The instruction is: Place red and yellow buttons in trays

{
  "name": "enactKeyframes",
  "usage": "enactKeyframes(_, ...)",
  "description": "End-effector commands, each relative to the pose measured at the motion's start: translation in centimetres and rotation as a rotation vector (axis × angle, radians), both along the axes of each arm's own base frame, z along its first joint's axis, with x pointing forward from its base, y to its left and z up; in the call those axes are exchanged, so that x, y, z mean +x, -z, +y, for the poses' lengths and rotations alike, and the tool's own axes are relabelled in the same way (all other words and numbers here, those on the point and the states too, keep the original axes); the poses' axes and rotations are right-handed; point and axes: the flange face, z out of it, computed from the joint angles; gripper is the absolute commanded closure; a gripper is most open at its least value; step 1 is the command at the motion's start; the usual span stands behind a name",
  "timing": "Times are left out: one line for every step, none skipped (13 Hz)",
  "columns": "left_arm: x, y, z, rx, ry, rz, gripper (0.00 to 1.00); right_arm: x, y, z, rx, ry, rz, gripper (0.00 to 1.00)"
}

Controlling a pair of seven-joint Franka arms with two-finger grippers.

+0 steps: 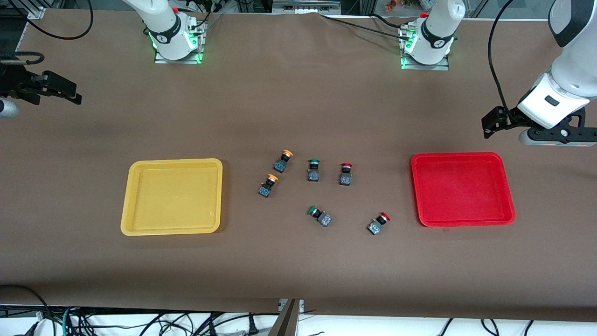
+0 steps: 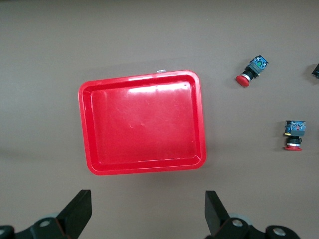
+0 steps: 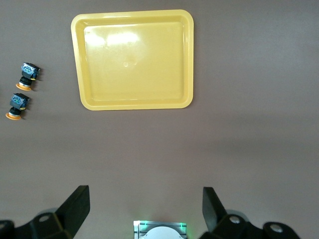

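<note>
Front view shows the brown-covered table [image 1: 298, 261] with two shallow rectangular plastic trays between its middle and its ends: the yellow tray [image 1: 133, 196] toward the right arm's end, the red tray [image 1: 417, 186] toward the left arm's end. Both trays hold nothing.

Six small push-button switches with dark blocky bodies lie on the table between the trays. Two yellow-orange-capped buttons lie close to the yellow tray, one [image 1: 282, 161] farther from the front camera and the other [image 1: 267, 185] just nearer. A red-capped button [image 1: 345, 173] stands closer to the red tray, and a second red-capped button [image 1: 378, 223] lies tilted, nearer the front edge. A green-capped switch [image 1: 313, 170] stands between the yellow-orange pair and the first red one; another green-capped switch [image 1: 320, 216] lies on its side nearer the front edge.

The left gripper [image 1: 496, 122] hangs in the air over the table's edge at the left arm's end, farther from the front camera than the red tray; in the left wrist view its dark fingers [image 2: 79, 211] stand wide apart and grip nothing. The right gripper [image 1: 58, 88] hangs over the table's edge at the right arm's end; in the right wrist view its fingers [image 3: 77, 206] are likewise spread wide, with nothing between them.
</note>
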Motion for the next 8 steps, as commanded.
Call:
enactKeyframes(0.3,-0.5,-0.1,0.021,-0.004,0.009,0.00,-0.3,-0.7,-0.1,-0.017,-0.004,-0.009,0.00)
enactKeyframes(0.3,-0.4,0.0,0.023,-0.004,0.014,0.00,-0.4,-0.6,-0.1,-0.019,-0.005,-0.005,0.00)
enactKeyframes(0.2,-0.4,0.1,0.023,-0.006,0.015,0.00,-0.3,-0.6,-0.1,-0.017,-0.005,-0.006,0.00)
enactKeyframes(0.2,-0.4,0.1,0.022,-0.005,0.016,0.00,-0.2,-0.6,0.0,-0.018,-0.008,-0.008,0.00)
enactKeyframes(0.2,-0.4,0.1,0.022,-0.005,0.016,0.00,-0.1,-0.4,0.1,-0.018,-0.008,-0.008,0.00)
enactKeyframes(0.3,-0.4,0.2,0.023,-0.005,0.016,0.00,0.0,-0.3,-0.1,-0.017,-0.008,-0.006,0.00)
enactKeyframes(0.3,-0.4,0.2,0.023,-0.005,0.016,0.00,0.5,0.7,-0.1,-0.018,-0.003,0.012,0.00)
enactKeyframes(0.3,-0.4,0.2,0.022,-0.005,0.016,0.00,1.1,1.9,0.0,-0.026,-0.002,0.034,0.00)
